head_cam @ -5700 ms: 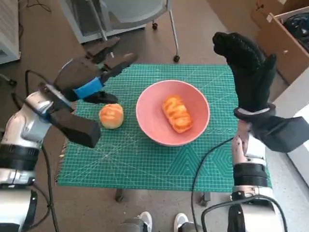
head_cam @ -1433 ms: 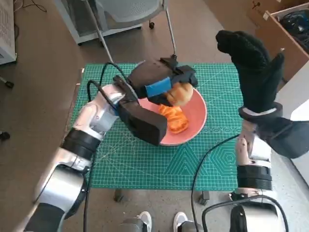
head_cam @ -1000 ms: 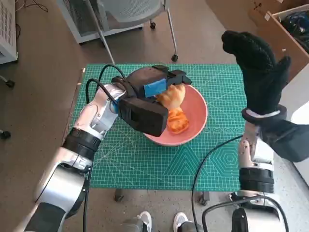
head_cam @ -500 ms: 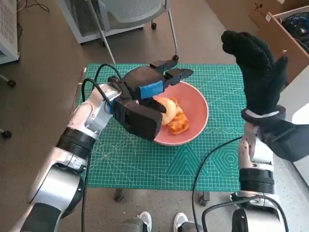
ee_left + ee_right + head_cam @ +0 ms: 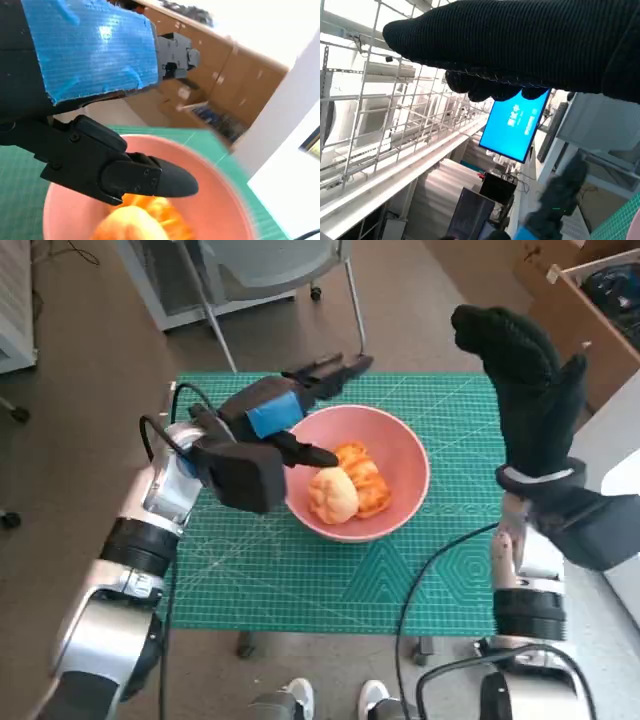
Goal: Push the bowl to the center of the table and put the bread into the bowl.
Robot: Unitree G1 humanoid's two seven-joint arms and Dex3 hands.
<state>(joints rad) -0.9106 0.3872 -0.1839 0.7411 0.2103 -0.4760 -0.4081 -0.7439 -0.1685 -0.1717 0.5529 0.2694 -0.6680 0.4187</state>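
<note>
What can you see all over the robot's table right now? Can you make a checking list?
Surface: green cutting mat covers the table.
Job's things: pink bowl sits mid-mat; round bread and long bread lie inside, touching.
Clutter: nothing seen.
Hands: left hand open at the bowl's rim, holding nothing; right hand raised, fingers up, empty.
Cables: black cable crosses the mat's corner.
Surroundings: chair legs, cardboard box, a person's shoes.

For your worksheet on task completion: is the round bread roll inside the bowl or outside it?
Inside. The round roll lies within the pink bowl, beside the other bread; the left hand holds nothing.
</note>
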